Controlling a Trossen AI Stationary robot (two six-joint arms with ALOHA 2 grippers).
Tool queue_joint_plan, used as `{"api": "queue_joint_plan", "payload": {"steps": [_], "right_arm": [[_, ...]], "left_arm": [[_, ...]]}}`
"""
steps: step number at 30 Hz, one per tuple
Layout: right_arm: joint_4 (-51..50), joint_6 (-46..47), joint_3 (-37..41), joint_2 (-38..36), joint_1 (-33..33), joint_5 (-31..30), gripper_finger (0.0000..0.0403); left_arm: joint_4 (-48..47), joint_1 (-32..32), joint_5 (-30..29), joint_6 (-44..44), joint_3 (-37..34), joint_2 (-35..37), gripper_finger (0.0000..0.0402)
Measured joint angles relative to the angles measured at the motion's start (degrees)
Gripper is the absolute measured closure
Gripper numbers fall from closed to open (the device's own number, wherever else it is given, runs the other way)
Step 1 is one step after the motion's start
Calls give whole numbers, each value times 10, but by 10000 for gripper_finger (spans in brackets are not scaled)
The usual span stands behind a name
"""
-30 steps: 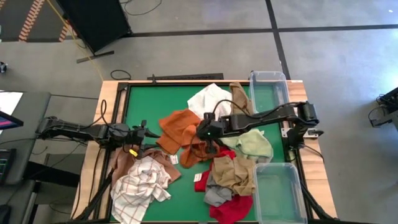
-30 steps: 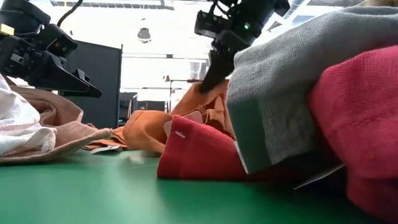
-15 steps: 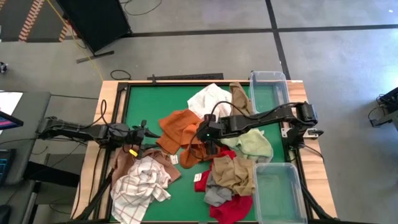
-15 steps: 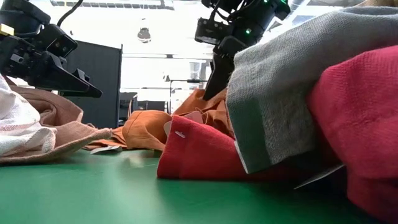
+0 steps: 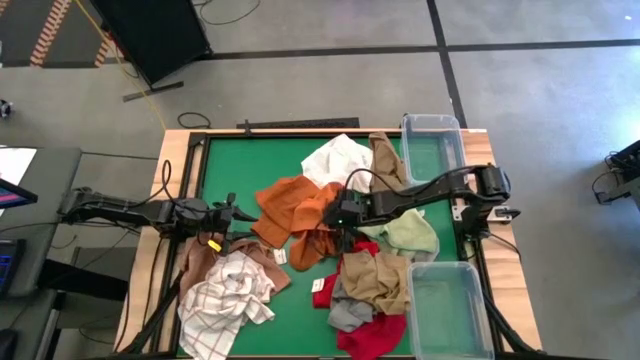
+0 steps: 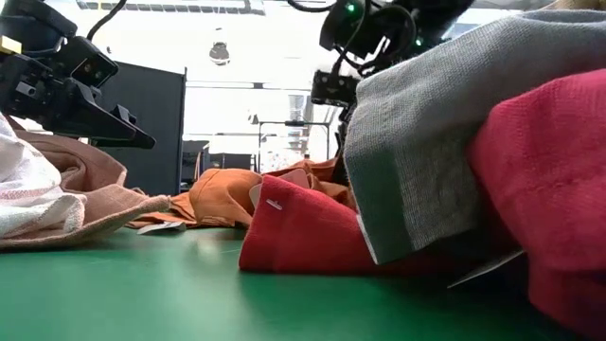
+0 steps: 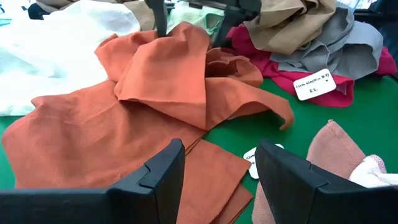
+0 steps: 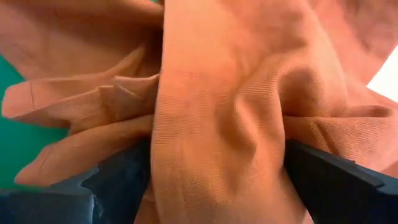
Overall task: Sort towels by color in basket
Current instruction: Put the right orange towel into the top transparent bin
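Two rust orange towels [image 5: 295,205] lie crumpled mid-table. My right gripper [image 5: 346,220] hangs open over their right part, fingers pointing down on either side of a raised fold [image 8: 217,106]. My left gripper [image 5: 235,213] waits open above the table's left side, facing the orange cloth [image 7: 155,93], with nothing between its fingers. A white towel [image 5: 338,160] lies at the far side and a pale green one [image 5: 410,232] to the right. Tan [image 5: 380,280], grey [image 5: 348,315] and red [image 5: 375,335] towels are heaped near the front. A checked towel [image 5: 225,300] lies on a brown one [image 5: 200,262]. My right gripper stands open astride the raised fold [image 8: 217,143] of the rust orange towel, coming from above. The fold fills the gap between the fingers [image 8: 118,180]. Whether the fingers touch the cloth I cannot tell. The towel rests on the heap and the table.
Two clear plastic bins stand along the table's right edge, one far [image 5: 432,145] and one near [image 5: 450,310]. Bare green table top [image 5: 240,165] shows at the far left. A paper tag [image 7: 314,84] lies on the red cloth.
My right gripper has opened and let go of the rust orange towel, come down a little and shifted slightly toward the table's right edge. The towel's lifted peak has sunk back onto the heap.
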State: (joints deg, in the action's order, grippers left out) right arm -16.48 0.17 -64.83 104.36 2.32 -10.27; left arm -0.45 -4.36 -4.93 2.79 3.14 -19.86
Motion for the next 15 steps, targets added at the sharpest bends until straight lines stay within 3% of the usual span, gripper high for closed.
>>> {"api": "queue_joint_plan", "payload": {"steps": [15], "right_arm": [[120,26,89,5,-21,14,20]], "left_arm": [[0,0,0,0,0,0,217]]}}
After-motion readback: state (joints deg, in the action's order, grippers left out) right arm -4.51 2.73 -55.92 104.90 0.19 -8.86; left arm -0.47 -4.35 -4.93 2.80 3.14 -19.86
